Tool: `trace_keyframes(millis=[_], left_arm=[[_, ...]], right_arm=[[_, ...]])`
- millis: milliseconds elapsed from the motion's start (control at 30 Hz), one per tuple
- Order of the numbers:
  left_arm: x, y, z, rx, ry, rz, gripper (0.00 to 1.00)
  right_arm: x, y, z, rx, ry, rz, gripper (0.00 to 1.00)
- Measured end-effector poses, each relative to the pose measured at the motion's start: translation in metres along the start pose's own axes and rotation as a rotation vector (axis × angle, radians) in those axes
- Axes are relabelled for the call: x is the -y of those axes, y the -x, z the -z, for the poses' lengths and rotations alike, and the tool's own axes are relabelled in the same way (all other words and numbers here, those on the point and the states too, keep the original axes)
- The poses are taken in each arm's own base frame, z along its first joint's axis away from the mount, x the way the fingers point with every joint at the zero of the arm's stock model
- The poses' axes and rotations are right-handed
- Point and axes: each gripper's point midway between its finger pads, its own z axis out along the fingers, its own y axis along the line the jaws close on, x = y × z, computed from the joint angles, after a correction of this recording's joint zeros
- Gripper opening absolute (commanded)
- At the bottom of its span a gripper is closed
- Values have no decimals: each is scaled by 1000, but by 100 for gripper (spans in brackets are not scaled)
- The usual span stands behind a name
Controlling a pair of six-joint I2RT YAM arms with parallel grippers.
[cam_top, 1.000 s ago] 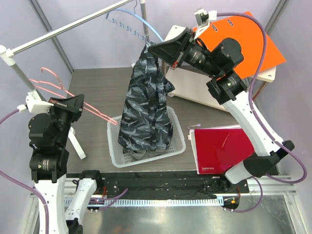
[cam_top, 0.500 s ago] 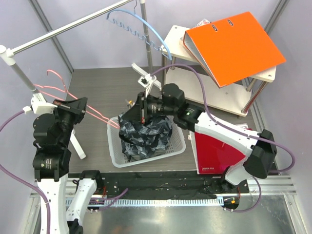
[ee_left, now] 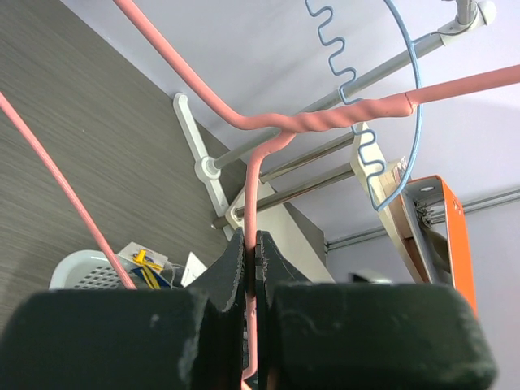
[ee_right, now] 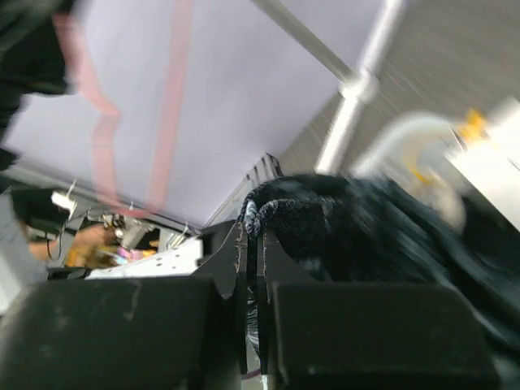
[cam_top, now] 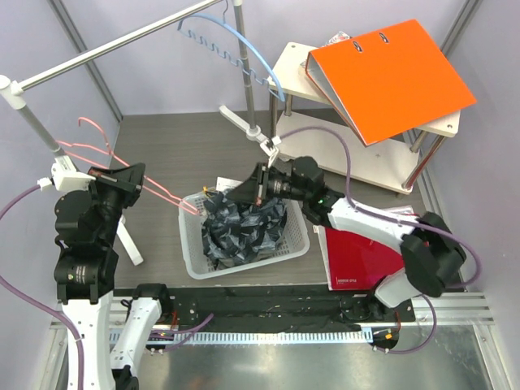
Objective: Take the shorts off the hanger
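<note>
Overhead view of a grey counter [cam_top: 162, 138] with two robot arms. On the left, the left fingers [ee_left: 230, 264] are pinched tight on the wire of a pink hanger [ee_left: 309, 122], which carries no garment. At centre, a white basket [cam_top: 192, 262] holds the dark patterned shorts [cam_top: 244, 231], bunched in a heap and off the hanger. At the heap's top, the right fingers [ee_right: 230, 268] are clamped on a fold of the fabric, low over the basket. The step appears to be the drop. It would go best by releasing only once the cloth sits fully inside the rim, then lifting straight up so no fold snags and drags out. At far right, an orange binder [cam_top: 390, 73] lies on a side table [cam_top: 439, 126].
</note>
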Motion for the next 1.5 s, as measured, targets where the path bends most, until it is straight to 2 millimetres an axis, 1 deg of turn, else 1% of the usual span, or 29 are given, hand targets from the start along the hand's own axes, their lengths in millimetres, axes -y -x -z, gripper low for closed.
trace_keyframes(millis=[100,167,200,267,300,367,433,533,600,633,667,700,767,900,967,1033,1167,1267,1300,1333,1367,1433,1500], left_arm=[[0,0,0,0,0,-9,0],[0,0,0,0,0,-12,0],[-1,0,0,0,0,-14,1],[-1,0,0,-1,0,-15,0],[-1,0,0,-1,0,-15,0],[-1,0,0,-1,0,-15,0],[-1,0,0,-1,0,-15,0],[-1,0,0,-1,0,-15,0],[-1,-1,0,-1,0,-15,0],[-2,-1,0,-2,1,-15,0],[-3,-2,0,-3,2,-15,0],[-3,-3,0,-5,4,-14,0],[-5,-4,-1,-8,8,-14,0],[-5,-7,-1,-20,4,-11,0],[-3,-9,-1,-32,-6,-7,0],[-1,-11,0,-45,-16,-5,0],[1,-19,-3,-85,-33,11,0],[-3,-29,-10,-117,-32,24,0],[-6,-32,-12,-129,-26,30,0],[-8,-36,-14,-142,-21,37,0],[-10,-38,-16,-152,-14,42,0],[-13,-42,-18,-167,-7,47,0],[-12,-43,-18,-171,-9,48,0]], right_arm=[[77,-45,16,-38,-129,-180,1],[115,-71,31,-69,-224,-277,1],[130,-81,39,-79,-268,-316,1],[140,-83,46,-87,-319,-319,1],[140,-80,47,-86,-329,-303,1],[134,-64,46,-83,-348,-230,1],[122,-40,43,-65,-358,-142,1],[107,-10,38,-41,-357,-28,1],[102,-4,35,-46,-357,24,1],[104,-6,34,-55,-366,37,1],[107,-13,33,-74,-379,45,1],[114,-24,30,-103,-397,45,1],[127,-54,19,-174,-421,43,1],[169,-137,-2,-357,-515,22,1],[185,-163,-7,-394,-551,26,1],[184,-163,-11,-382,-554,41,1],[183,-158,-8,-360,-587,81,1],[181,-153,-3,-370,-615,118,18],[179,-150,0,-374,-625,129,29],[178,-148,4,-380,-638,141,34],[176,-144,9,-390,-653,157,42],[168,-136,20,-398,-679,182,50],[158,-125,31,-403,-693,210,64]])
